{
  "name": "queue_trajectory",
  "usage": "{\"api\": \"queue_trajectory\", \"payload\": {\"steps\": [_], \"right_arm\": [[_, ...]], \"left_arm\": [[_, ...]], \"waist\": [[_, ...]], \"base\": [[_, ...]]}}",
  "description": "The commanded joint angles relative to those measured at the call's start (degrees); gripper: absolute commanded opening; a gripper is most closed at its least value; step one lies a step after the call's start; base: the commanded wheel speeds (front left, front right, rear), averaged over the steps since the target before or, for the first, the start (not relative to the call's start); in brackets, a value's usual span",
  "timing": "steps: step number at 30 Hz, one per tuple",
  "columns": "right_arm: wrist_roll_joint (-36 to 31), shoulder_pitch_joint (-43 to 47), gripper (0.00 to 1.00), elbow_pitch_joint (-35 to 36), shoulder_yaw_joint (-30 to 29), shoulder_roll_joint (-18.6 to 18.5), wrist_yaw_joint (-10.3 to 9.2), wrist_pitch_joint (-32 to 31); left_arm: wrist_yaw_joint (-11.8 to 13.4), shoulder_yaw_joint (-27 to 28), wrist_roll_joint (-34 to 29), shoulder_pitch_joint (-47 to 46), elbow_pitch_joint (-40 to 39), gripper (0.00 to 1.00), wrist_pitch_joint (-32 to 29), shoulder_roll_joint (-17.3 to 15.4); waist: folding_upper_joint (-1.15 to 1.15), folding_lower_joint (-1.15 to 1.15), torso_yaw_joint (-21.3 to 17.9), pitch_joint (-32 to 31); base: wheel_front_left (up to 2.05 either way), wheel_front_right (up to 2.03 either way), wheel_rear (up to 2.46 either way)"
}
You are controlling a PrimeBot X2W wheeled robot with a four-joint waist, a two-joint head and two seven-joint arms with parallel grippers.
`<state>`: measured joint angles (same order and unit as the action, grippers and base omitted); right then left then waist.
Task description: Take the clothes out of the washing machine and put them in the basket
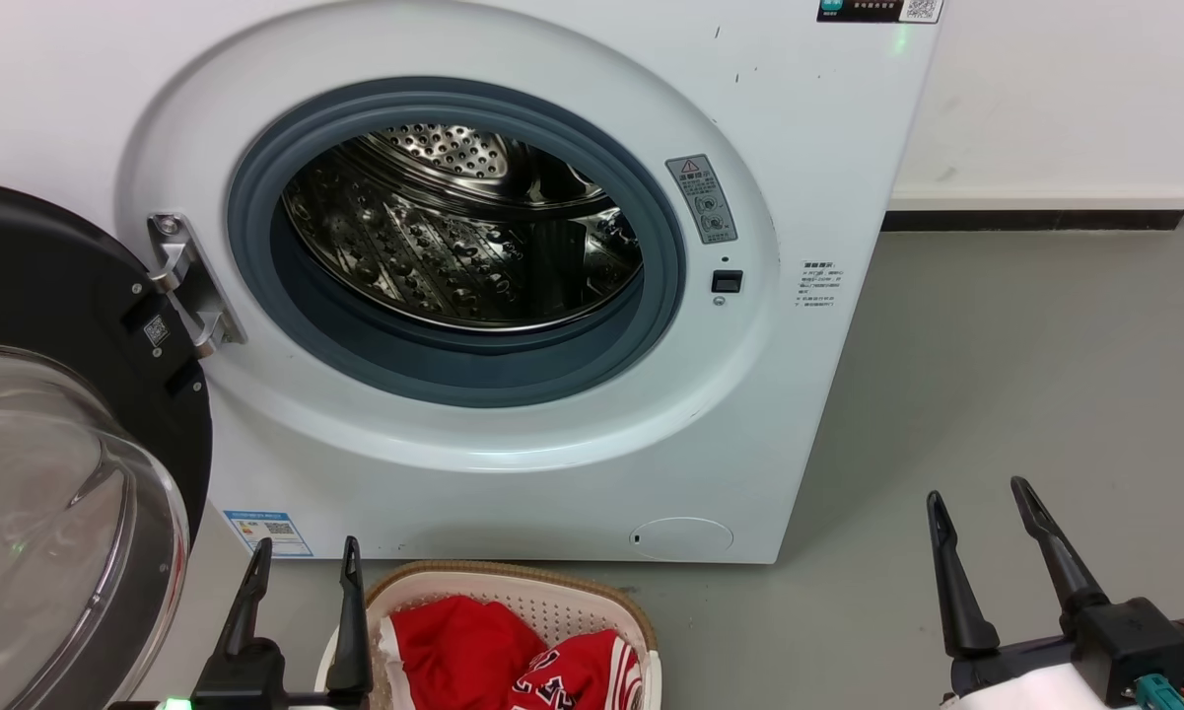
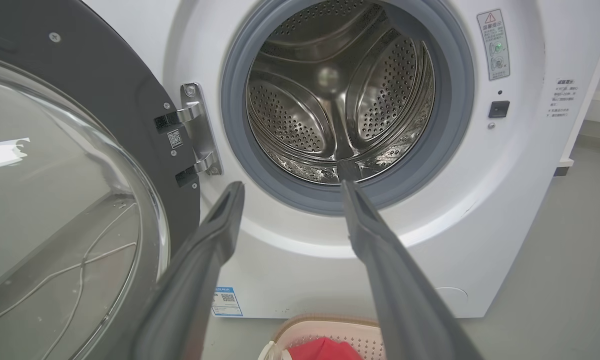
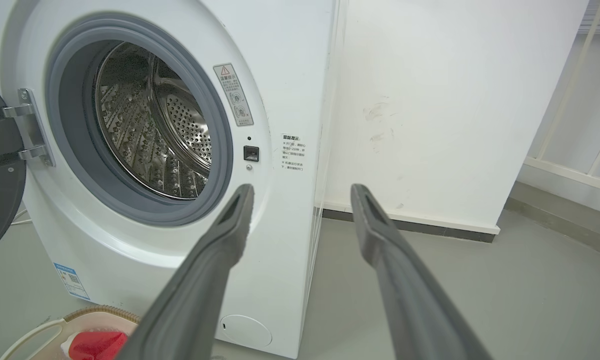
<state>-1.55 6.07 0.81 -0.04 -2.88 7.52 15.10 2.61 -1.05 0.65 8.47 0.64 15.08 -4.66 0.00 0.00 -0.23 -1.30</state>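
Observation:
The white washing machine [image 1: 513, 434] stands with its door [image 1: 49, 473] swung open to the left, and its steel drum [image 1: 463, 227] holds nothing visible. Red clothes [image 1: 493, 656] with white trim and lettering lie in the cream basket [image 1: 552, 592] on the floor in front of it. My left gripper [image 1: 304, 552] hangs open just left of the basket, holding nothing. My right gripper [image 1: 981, 498] is open over the bare floor at the lower right. In the left wrist view the basket [image 2: 329, 330] and red cloth [image 2: 322, 349] sit below my open left gripper [image 2: 292, 186].
The open glass door [image 2: 65, 200] juts out at the left beside my left arm. Grey floor [image 1: 1025, 394] spreads to the right of the machine, up to a white wall [image 3: 444, 100] with a dark skirting strip.

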Motion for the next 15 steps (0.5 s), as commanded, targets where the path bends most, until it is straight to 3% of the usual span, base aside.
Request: {"api": "queue_trajectory", "payload": {"steps": [1, 4, 5, 8, 15], "right_arm": [[-0.08, -0.22, 1.0, 0.17, 0.03, 0.01, -0.06, 0.09], [-0.23, -0.34, 1.0, 0.26, 0.04, 0.01, -0.06, 0.09], [-0.02, -0.05, 0.0, -0.08, 0.07, 0.01, 0.0, -0.01], [0.99, 0.47, 0.0, -0.96, 0.38, 0.02, 0.01, -0.04], [11.05, -0.75, 0.0, -2.11, 0.31, -0.6, 0.01, -1.63]], "left_arm": [[0.43, 0.22, -0.28, -0.37, 0.01, 1.0, 0.13, 0.27], [0.46, 0.07, -0.29, -0.63, -0.27, 1.0, 0.13, 0.17], [0.24, -0.12, -0.43, -0.03, 0.02, 0.0, -0.01, 0.01], [0.08, -0.1, 0.57, 0.11, 1.41, 0.0, -0.34, 0.05], [-0.92, 0.76, 9.66, -1.49, 2.69, 0.0, -2.57, 0.22]], "waist": [[0.0, 0.0, -0.05, 0.07], [0.0, 0.0, -0.11, 0.31], [0.0, 0.0, -0.11, 0.32], [0.0, 0.01, -0.11, 0.34], [0.0, 0.01, -0.08, 0.4]], "base": [[0.0, 0.0, 0.0], [0.0, 0.0, 0.0], [0.0, 0.0, 0.0], [0.0, 0.0, 0.0], [0.0, 0.0, 0.0]]}}
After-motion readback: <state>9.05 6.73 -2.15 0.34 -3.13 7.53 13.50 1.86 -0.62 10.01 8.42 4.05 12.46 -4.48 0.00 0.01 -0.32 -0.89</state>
